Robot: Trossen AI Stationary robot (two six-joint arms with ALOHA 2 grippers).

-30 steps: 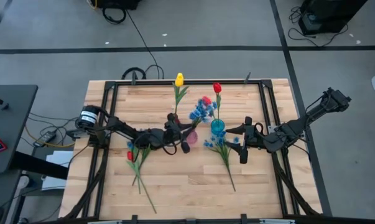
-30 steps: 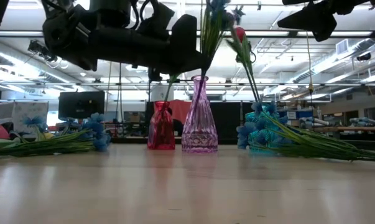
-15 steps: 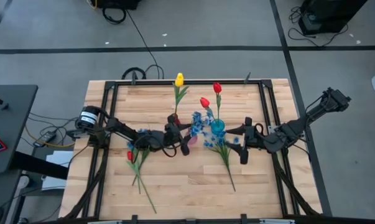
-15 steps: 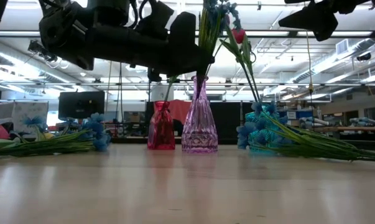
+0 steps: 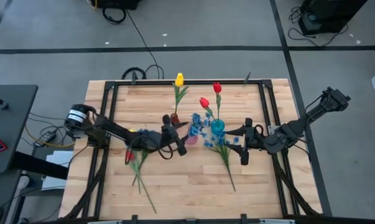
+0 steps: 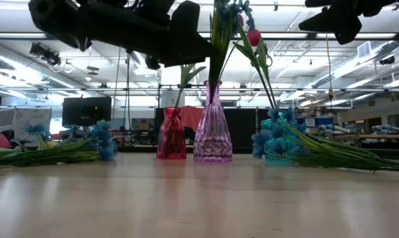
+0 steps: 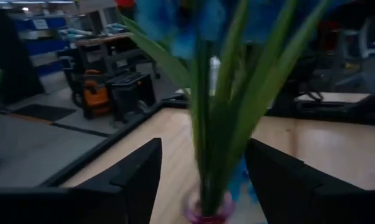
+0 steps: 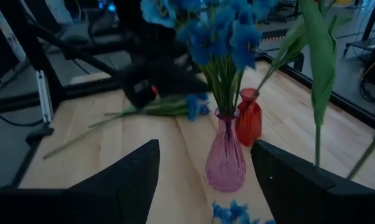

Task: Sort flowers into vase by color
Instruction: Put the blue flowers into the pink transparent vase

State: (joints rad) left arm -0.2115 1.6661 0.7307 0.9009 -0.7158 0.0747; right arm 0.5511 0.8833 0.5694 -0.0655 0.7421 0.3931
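Change: since a second ago the left gripper has let go of the bunch of small blue blossoms and drawn back toward nine o'clock; the bunch now stands in the ribbed pink glass vase.
Left gripper: fingers partly open and empty, just beside the pink vase at its nine o'clock side (stems rise between the finger tips in the wrist view).
Right gripper: fingers apart, nothing held, hovering at three o'clock of the turquoise glass vase.
Red glass vase: holds a yellow tulip, leaning toward twelve o'clock.
Turquoise vase: holds two red tulips.
Loose flowers on the wooden table: a red tulip with blue sprays at eight o'clock; more blue sprays at four o'clock.
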